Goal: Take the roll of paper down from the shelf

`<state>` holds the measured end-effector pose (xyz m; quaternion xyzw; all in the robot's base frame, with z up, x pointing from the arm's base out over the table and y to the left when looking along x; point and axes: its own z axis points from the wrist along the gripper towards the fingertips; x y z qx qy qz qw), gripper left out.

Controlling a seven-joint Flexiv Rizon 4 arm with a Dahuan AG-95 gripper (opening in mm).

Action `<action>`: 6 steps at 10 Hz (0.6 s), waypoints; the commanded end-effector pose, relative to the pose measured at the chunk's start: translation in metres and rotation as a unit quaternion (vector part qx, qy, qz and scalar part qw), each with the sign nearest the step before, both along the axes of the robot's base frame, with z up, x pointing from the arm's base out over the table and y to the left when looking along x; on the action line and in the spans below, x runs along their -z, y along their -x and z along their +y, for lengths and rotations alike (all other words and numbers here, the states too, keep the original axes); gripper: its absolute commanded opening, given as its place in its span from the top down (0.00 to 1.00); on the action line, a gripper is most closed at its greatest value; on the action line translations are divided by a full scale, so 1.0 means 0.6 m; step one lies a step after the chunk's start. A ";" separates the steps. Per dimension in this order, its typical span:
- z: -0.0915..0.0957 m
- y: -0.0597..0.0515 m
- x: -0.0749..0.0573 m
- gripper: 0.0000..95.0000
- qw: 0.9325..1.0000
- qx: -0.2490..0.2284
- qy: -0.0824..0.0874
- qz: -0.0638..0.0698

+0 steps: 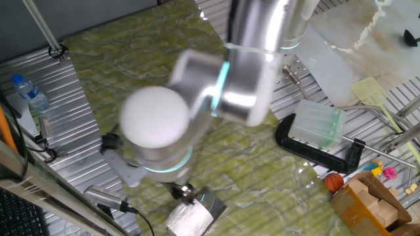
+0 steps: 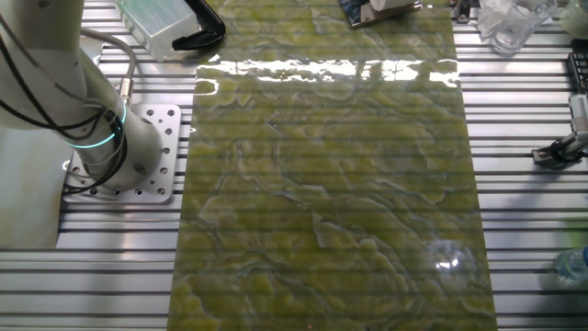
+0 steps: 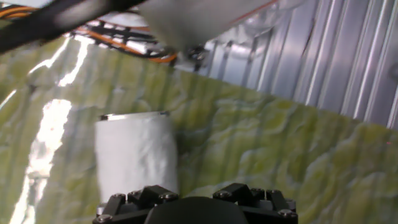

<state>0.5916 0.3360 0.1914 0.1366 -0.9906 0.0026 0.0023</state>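
Note:
The roll of paper [image 1: 186, 219] is a stubby white cylinder at the near edge of the green mat. It lies against the shiny dark grey shelf [image 1: 212, 204]. I cannot tell whether it rests on the slab or beside it. My gripper [image 1: 181, 192] hangs just above and behind the roll, blurred, under the big arm. In the hand view the roll [image 3: 134, 155] fills the lower left, with a thin shiny edge at its far end. The gripper's two black fingers show at the bottom edge there, spread apart. In the other fixed view the roll [image 2: 390, 5] and shelf [image 2: 356, 9] are cut off by the top edge.
A translucent plastic box [image 1: 317, 124] sits on a black clamp [image 1: 321, 156] at the right. A cardboard box [image 1: 371, 206] and an orange ball [image 1: 335, 181] are at the lower right. A water bottle [image 1: 29, 92] lies at the left. Orange cables [image 3: 124, 40] run beyond the mat.

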 end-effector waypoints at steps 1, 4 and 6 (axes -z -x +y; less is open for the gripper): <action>-0.002 0.000 -0.001 0.20 1.000 -0.008 -0.006 0.002; -0.002 -0.004 0.013 0.20 1.000 -0.001 -0.003 -0.003; -0.002 -0.005 0.013 0.20 1.000 -0.006 -0.003 -0.007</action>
